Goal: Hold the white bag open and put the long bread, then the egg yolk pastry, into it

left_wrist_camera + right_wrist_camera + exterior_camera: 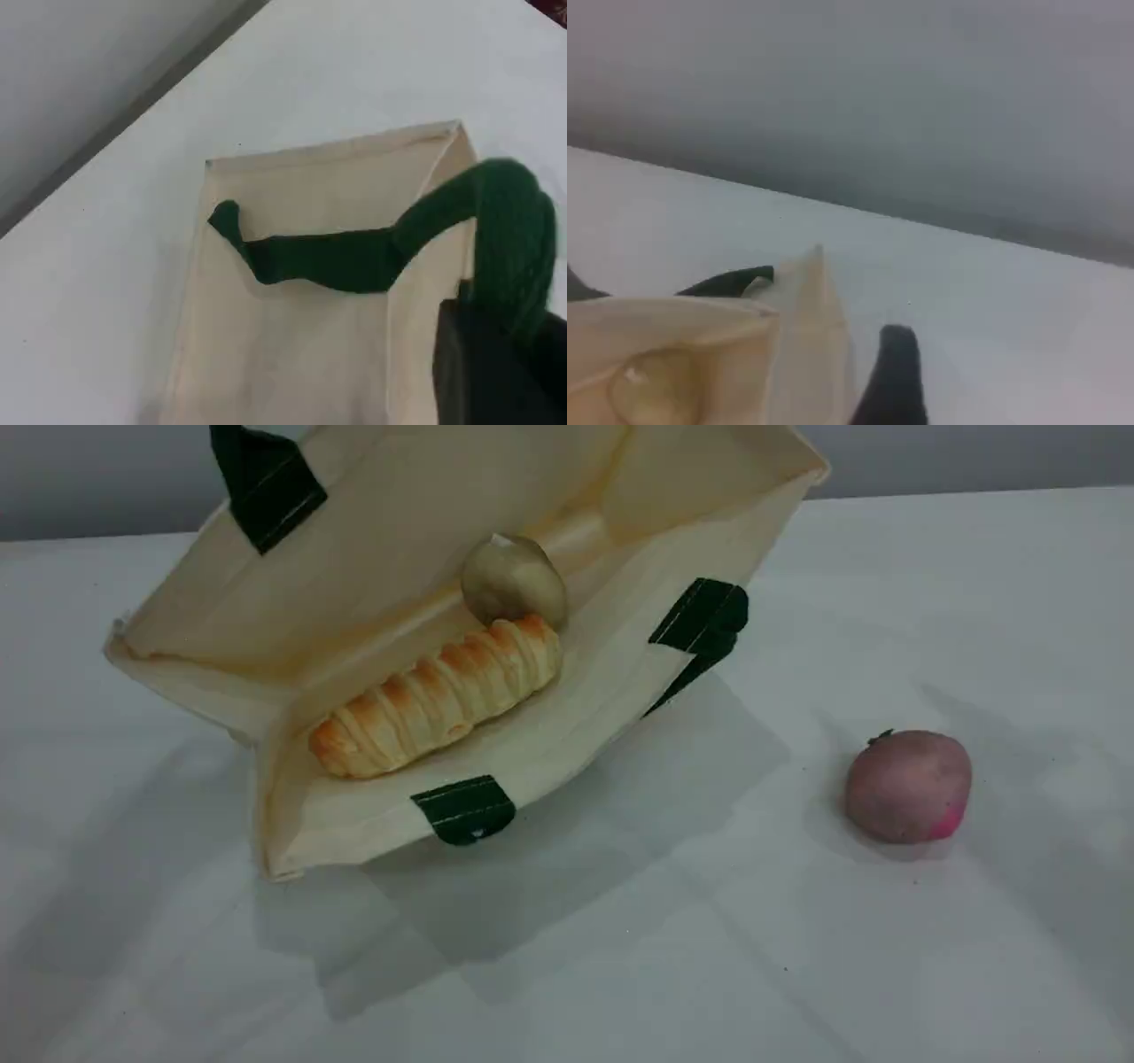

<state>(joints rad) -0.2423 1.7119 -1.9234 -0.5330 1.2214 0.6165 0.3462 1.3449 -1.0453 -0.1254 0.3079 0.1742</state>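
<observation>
Pale grey wall (974,456) backs a smooth, matte white counter (620,957). Toward 10 o'clock on it in the scene view, the white bag (354,602) lies on its side. It is soft cream canvas, its mouth gapes toward 5 o'clock, and its upper side runs up past the top edge. On the lower side lies the long bread (438,695), a golden-brown log with spiral ridges, running from 8 to 2 o'clock. The egg yolk pastry (514,583), a dull beige ball with a whitish spot, touches its 2 o'clock end. Dark green tabs (465,809) are stitched at the lower rim.

In the left wrist view the green strap handle (337,261) rises off the canvas in a twisted arc to the left gripper (492,363) at 4 o'clock, which is clamped on it. The right gripper (895,381) shows one dark fingertip just beside the bag's rim corner, at its 3 o'clock. Its jaws stand apart with nothing between them.

A rounded pink-brown lump (908,784) sits on the counter at 4 o'clock from the bag, well apart.
</observation>
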